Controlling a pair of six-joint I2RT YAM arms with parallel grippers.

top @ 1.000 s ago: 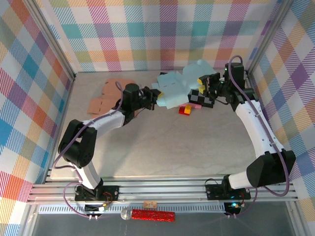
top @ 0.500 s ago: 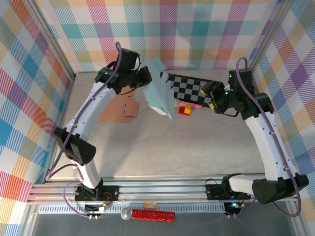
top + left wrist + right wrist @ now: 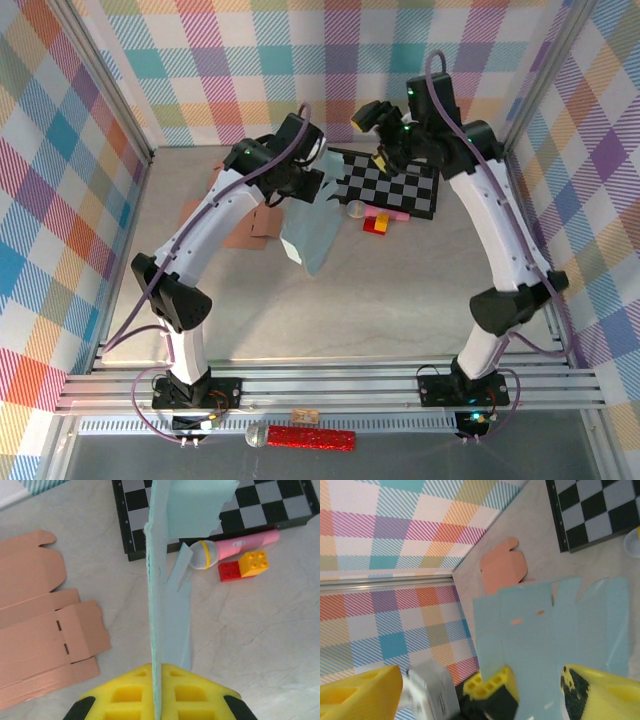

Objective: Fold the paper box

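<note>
We take this for a robotics lab test cell, not a home or a shop. Plaid-printed panels [image 3: 330, 60] wall in the table [image 3: 400, 310] behind and to both sides of the left gripper [image 3: 312, 188]. Aluminium framing rails [image 3: 330, 385] carry the bolted arm bases [image 3: 190, 388]. Toy props lie just beyond that gripper: a checkerboard [image 3: 400, 185], a pink microphone [image 3: 235, 547] and plastic bricks [image 3: 245, 566].

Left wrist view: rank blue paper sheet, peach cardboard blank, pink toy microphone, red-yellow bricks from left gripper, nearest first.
1. Light blue paper sheet, clamped in left gripper.
2. Peach cardboard blank, left.
3. Pink toy microphone and red-yellow toy bricks, upper right: too close to call.
</note>
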